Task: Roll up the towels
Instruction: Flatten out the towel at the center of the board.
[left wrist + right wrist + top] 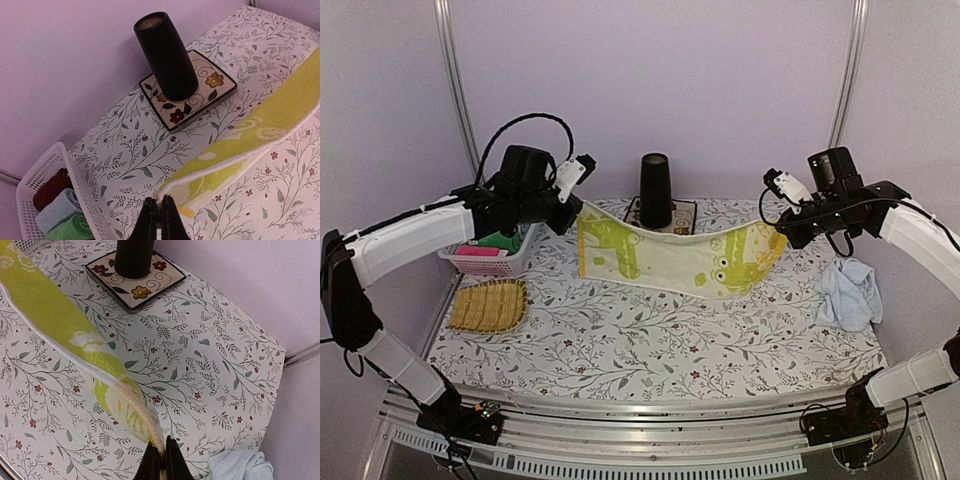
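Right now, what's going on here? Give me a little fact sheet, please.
Left gripper: shut on one top corner of the yellow-green towel
Right gripper: shut on the other top corner
Yellow-green towel: hung between the two, sagging in the middle
Blue towel: crumpled on the right of the table, unrolled
Cup: dark, upright on a flowered mat at the back
Basket: white, far left, rolled cloths inside
Tray: woven, in front of the basket

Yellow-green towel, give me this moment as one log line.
left gripper: shut on green towel corner | right gripper: shut on opposite corner | green towel: spread between grippers, sagging | blue towel: crumpled at right
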### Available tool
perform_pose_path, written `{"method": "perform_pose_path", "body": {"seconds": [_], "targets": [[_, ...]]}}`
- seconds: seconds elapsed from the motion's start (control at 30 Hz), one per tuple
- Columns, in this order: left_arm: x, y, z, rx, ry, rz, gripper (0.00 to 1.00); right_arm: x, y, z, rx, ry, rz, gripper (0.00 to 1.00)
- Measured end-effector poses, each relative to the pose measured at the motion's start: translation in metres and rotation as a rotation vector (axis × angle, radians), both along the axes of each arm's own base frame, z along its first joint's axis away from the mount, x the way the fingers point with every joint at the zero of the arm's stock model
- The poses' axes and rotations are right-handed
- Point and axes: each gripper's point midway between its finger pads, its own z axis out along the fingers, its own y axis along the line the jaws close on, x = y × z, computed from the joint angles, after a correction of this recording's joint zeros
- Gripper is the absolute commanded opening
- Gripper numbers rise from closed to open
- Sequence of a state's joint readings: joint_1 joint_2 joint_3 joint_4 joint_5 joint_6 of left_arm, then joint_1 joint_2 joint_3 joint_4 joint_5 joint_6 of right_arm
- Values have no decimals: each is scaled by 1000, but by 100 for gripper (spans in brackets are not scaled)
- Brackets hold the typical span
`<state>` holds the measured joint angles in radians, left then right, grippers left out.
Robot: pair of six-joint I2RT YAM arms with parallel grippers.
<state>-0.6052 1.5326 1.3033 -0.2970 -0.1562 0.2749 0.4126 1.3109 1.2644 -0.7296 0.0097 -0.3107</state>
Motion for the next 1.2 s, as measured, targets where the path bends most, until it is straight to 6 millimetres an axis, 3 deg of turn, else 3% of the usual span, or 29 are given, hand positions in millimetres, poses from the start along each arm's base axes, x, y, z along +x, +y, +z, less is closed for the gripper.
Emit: {"method": "perform_pose_path", "body": {"seconds": [0.13,0.23,0.3,0.5,0.57,0.67,0.77,0.87,1.03,1.13,1.2], "targets": [[-20,16,25,-52,-38,23,0,-10,-11,27,-23,-118,12,2],[-42,25,51,-126,-82,16,0,-29,-9,56,6,-219,74,2],[-59,28,58,-159,-98,-1,0,-44,-7,65,20,-248,120,2],[-120,19,61,-197,-101,-102,0,-72,2,68,48,-233,225,1],[-129,19,66,-209,-109,-113,0,-76,2,67,49,-214,235,2],[-123,21,60,-190,-104,-85,0,-62,2,54,18,-170,202,2],[-97,15,34,-125,-31,-46,0,-36,1,18,-49,-95,136,2],[-60,16,-31,-42,117,3,0,-12,1,-35,-129,22,80,2],[-28,36,-136,88,340,84,0,20,0,-99,-223,127,1,2],[-15,39,-171,141,403,99,0,35,-6,-127,-270,159,-52,2],[-7,38,-182,162,415,100,0,42,-11,-144,-300,179,-86,2]]}}
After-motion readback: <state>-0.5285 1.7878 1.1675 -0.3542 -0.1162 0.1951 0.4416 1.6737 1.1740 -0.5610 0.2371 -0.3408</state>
